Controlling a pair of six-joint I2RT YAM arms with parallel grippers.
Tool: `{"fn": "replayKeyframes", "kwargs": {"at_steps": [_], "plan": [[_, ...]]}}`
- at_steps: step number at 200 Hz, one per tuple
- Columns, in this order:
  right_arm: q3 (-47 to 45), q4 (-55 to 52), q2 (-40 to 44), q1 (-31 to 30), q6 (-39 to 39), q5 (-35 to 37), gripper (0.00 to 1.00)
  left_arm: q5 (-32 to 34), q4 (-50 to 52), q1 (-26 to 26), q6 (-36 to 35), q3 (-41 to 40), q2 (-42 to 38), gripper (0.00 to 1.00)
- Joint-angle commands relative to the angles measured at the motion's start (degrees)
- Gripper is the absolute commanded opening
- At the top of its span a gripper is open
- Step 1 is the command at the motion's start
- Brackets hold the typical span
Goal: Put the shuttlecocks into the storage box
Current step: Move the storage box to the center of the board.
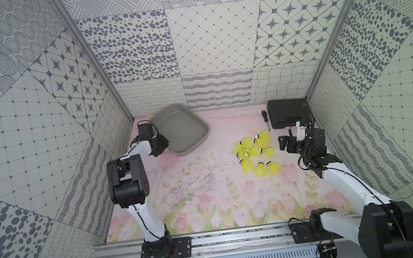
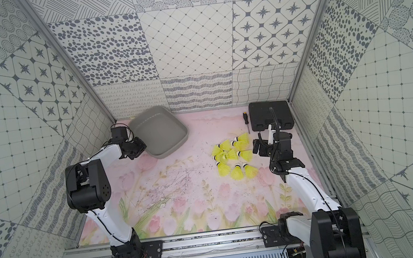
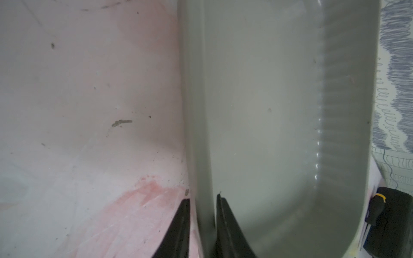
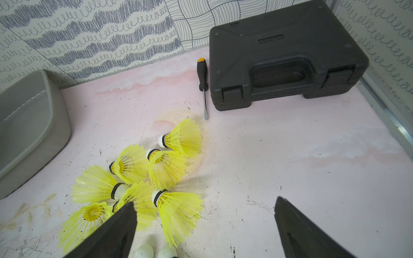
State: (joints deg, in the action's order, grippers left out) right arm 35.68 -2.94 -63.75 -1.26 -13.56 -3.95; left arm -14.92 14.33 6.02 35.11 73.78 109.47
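The grey storage box (image 1: 178, 127) (image 2: 160, 132) lies at the back left, with nothing visible inside it. My left gripper (image 1: 160, 147) (image 2: 138, 150) is at its near-left edge. In the left wrist view that gripper (image 3: 203, 197) is shut on the box wall (image 3: 201, 134), one finger outside and one inside. Several yellow-green shuttlecocks (image 1: 255, 151) (image 2: 232, 156) (image 4: 165, 167) lie in a loose heap right of centre. My right gripper (image 1: 286, 145) (image 2: 258, 148) (image 4: 205, 201) hangs open just right of the heap, holding nothing.
A black hard case (image 1: 287, 113) (image 4: 283, 51) sits in the back right corner. A black-handled screwdriver (image 1: 266, 119) (image 4: 202, 76) lies just left of it. Patterned walls close in the back and both sides. The floral mat is bare in front.
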Motion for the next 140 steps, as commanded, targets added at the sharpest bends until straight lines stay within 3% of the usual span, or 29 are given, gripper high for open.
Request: {"fn": "replayKeyframes", "kwargs": {"at_steps": [1,42,140], "plan": [[1.49,1.01,-0.29,-0.1,-0.67,-0.76,1.0,-1.18,4.06,-0.35,-1.92,-0.68,-1.59,0.13],[1.58,0.12,0.19,-0.11,-0.53,-0.77,1.0,-0.51,8.33,-1.65,-5.8,-3.35,-6.42,0.03],[1.34,-3.45,0.68,-0.09,0.54,-1.63,1.0,-5.21,9.27,-8.29,-9.73,-23.74,-25.63,0.02]]}}
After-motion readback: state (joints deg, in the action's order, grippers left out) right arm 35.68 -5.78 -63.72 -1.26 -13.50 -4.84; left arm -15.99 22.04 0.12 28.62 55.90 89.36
